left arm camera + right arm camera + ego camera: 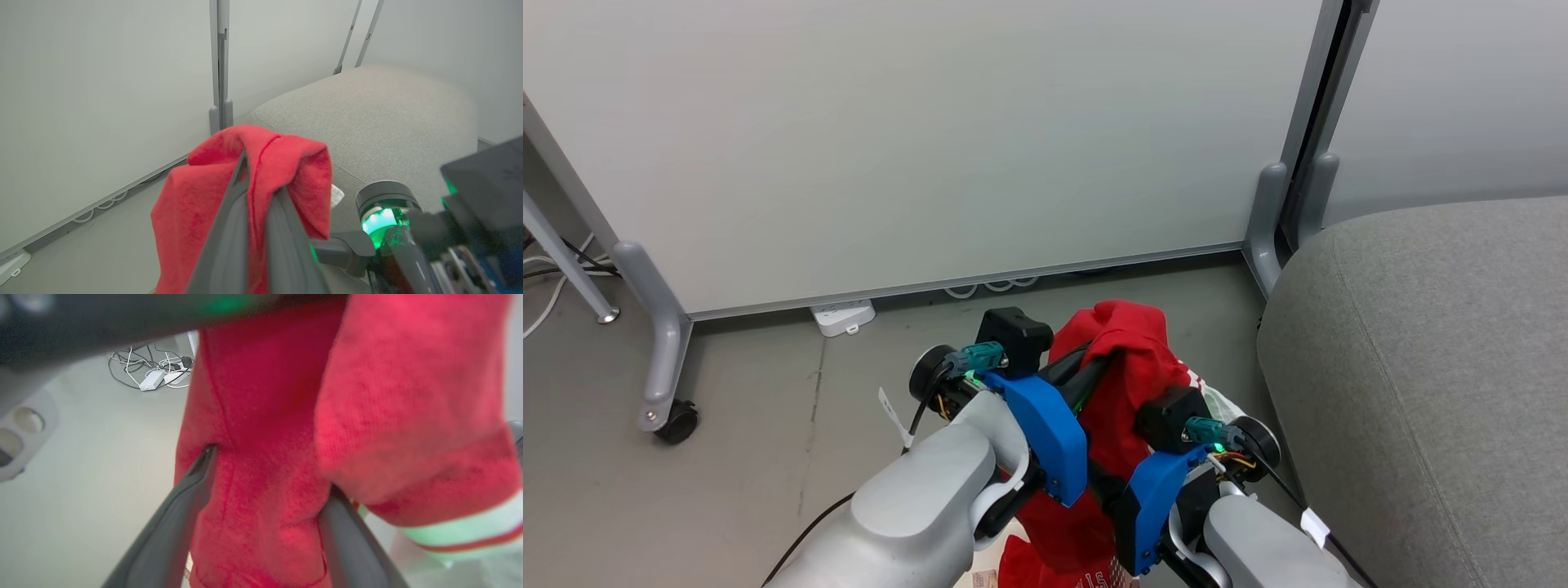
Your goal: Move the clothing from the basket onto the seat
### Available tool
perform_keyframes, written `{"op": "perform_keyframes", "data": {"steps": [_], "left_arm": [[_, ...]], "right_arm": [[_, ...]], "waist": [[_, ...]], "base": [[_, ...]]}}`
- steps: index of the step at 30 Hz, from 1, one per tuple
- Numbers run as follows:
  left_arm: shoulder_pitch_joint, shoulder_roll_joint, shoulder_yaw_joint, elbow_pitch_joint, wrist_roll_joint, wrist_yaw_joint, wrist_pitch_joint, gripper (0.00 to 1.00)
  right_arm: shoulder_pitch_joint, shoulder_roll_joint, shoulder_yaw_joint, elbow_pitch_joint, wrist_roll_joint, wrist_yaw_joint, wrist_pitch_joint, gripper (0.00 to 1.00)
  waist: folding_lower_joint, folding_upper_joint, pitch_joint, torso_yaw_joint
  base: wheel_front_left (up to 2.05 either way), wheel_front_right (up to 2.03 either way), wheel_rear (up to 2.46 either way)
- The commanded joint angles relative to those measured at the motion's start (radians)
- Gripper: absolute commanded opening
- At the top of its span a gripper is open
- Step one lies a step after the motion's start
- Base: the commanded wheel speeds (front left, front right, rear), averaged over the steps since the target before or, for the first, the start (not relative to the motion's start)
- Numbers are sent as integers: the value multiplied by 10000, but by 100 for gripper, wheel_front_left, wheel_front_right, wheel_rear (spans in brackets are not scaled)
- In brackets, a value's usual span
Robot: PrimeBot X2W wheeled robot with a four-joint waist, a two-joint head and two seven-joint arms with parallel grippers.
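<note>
Pale forearms [915, 506] rise from the bottom of the head view and meet just beside the seat [1421, 367], a broad grey cushion with rounded edges. The clothing [1127, 351], a bunch of red fabric, is held up in the air close to the seat's near edge and clear of the smooth grey floor [768, 392]. Behind the seat stands a white partition [931, 139] on grey feet, one of them with a black caster [676, 425] well away from the seat. A white power strip [843, 317] lies under the panel's lower edge. In the left wrist view the left gripper [259, 183] is clenched on a fold of the red cloth, with the seat's top just beyond it. In the right wrist view the right gripper [269, 469] has its jaws spread wide, with red cloth hanging between the fingers. That view also shows red-and-white striped trim [461, 535] and a tangle of cables [151, 371] on the floor.
</note>
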Motion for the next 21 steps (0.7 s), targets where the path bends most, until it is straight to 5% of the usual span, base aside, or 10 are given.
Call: {"op": "perform_keyframes", "data": {"steps": [1, 2, 21], "left_arm": [[-169, 22, -55, -46, -65, 2, -68, 0], [-195, 24, -167, -5, -170, 62, -134, 0], [-361, 24, -602, 246, -526, 115, -334, 0]], "right_arm": [[-195, -19, 103, 144, 146, -7, -122, 100], [-392, -19, 215, 492, 253, -7, -335, 0], [-724, -19, 653, 1217, 589, -7, -824, 0]], "waist": [[-1, 0, -8, -11], [-1, 0, -24, -52], [-1, 0, -91, -174]], "base": [[0, 0, 0], [0, 0, 0], [0, 0, 0]]}}
